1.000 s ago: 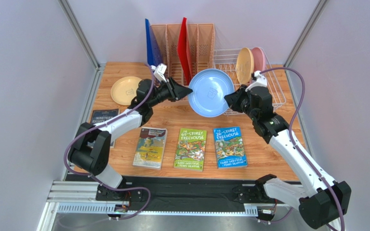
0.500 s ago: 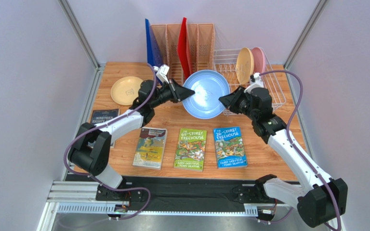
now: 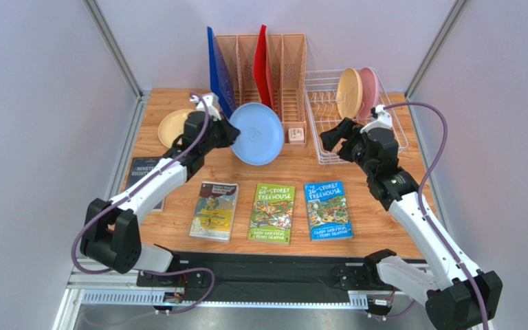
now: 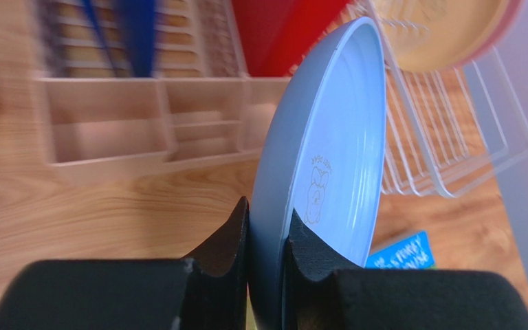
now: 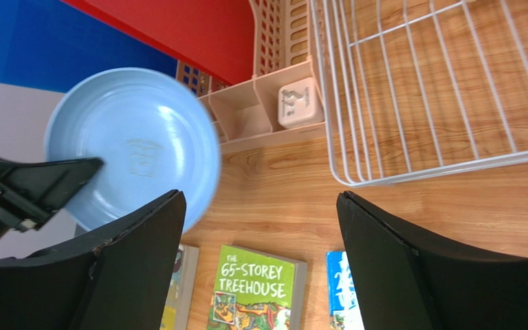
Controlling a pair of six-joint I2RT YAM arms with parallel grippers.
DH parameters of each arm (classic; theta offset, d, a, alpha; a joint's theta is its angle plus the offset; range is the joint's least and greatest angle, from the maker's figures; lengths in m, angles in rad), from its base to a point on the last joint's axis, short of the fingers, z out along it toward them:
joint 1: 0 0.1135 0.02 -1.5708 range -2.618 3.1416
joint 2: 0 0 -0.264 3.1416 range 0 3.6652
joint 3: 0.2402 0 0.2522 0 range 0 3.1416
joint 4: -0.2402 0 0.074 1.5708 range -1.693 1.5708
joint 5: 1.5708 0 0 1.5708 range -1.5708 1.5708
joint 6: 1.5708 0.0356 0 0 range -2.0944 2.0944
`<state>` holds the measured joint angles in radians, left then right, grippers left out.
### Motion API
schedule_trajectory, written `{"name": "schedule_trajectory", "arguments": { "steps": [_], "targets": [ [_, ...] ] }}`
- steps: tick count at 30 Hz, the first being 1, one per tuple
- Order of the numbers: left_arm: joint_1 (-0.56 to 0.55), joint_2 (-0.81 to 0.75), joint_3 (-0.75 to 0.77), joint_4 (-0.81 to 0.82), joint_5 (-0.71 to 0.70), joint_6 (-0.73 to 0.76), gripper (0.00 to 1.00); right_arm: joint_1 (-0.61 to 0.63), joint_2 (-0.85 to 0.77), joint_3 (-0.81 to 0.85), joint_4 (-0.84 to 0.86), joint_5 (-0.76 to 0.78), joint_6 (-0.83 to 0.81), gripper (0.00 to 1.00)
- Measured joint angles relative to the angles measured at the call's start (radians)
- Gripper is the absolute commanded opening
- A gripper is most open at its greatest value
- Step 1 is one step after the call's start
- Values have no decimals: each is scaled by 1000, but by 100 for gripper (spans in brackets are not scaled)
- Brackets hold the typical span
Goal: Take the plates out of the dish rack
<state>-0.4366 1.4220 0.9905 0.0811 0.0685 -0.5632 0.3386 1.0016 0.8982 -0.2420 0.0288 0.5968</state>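
Rim of the grey-blue plate (image 3: 256,133) is pinched between the fingers of the left gripper (image 4: 268,220), outside the dish rack (image 3: 399,132). Right gripper (image 5: 260,199) is spread wide, empty. One cream plate (image 3: 174,127) is laid flat behind the left fingers. Tan plate (image 3: 348,93) and pink plate (image 3: 370,84) are left racked beyond the right fingers.

four plates (image 3: 256,134), four books (image 3: 271,213), two boards (image 3: 262,65)

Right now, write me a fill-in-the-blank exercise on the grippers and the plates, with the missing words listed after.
1. The left gripper grips the grey-blue plate by its ___.
2. The right gripper is ___ and holds nothing.
3. The dish rack holds ___ plates: a tan plate and a pink plate.

Missing words: rim; open; two.
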Motion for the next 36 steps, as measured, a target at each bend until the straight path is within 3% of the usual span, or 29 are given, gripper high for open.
{"name": "schedule_trajectory", "arguments": {
  "steps": [7,14,36],
  "targets": [
    [240,-192,-53,-120,-102,21,0,-45,0,-1,-23,30,-31,87],
    [391,-270,-79,-169,-119,19,0,-70,68,0,-30,32,-45,87],
    [534,-221,-179,-141,-121,-43,0,-92,270,39,-23,-4,-56,87]
  ]
}}
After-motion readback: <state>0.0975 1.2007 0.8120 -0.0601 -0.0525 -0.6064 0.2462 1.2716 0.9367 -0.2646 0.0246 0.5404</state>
